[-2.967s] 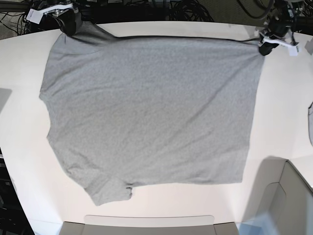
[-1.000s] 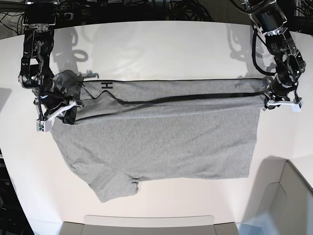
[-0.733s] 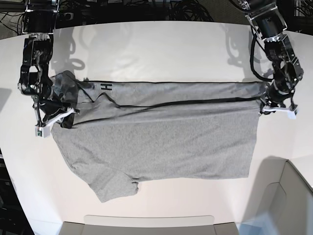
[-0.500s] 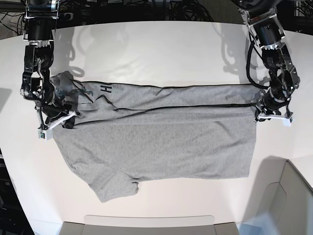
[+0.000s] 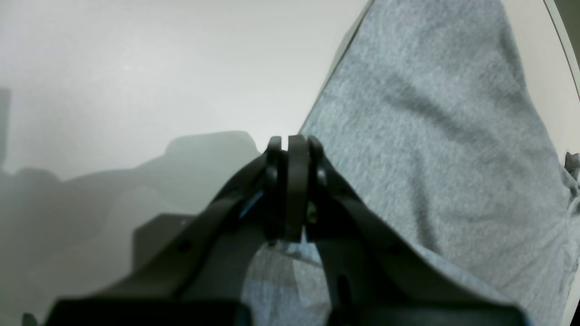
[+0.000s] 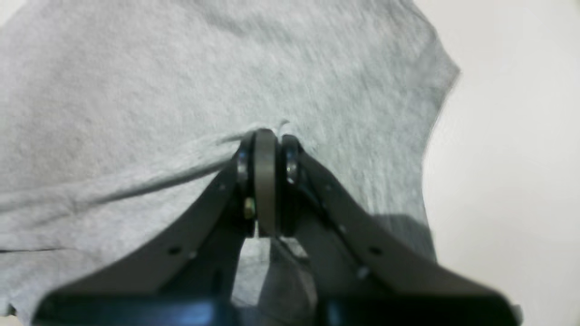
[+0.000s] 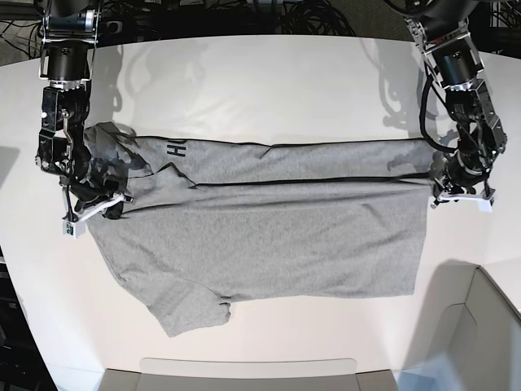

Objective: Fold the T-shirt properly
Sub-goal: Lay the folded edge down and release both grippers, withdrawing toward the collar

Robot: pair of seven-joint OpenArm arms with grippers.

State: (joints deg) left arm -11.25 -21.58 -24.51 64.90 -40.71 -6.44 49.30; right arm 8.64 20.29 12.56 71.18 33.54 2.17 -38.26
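The heather-grey T-shirt (image 7: 269, 236) lies on the white table (image 7: 260, 81) with its far edge folded over toward the front. Black lettering (image 7: 175, 149) shows on the turned-over strip. My left gripper (image 7: 445, 192), at the right of the base view, is shut on the shirt's folded corner; in the left wrist view the left gripper (image 5: 290, 141) has its jaws together beside the grey fabric (image 5: 430, 136). My right gripper (image 7: 99, 204), at the left of the base view, is shut on the shoulder part; the right wrist view shows the right gripper (image 6: 265, 136) pinching bunched fabric (image 6: 136, 90).
A grey bin (image 7: 488, 326) stands at the front right corner. A flat grey tray edge (image 7: 244, 371) runs along the front. Cables (image 7: 309, 16) lie behind the table's far edge. A sleeve (image 7: 191, 309) sticks out at the shirt's front left.
Both grippers have carried the shirt's far edge from the back of the table toward the front and lower. The folded strip is wider and lies flatter, showing the lettering.
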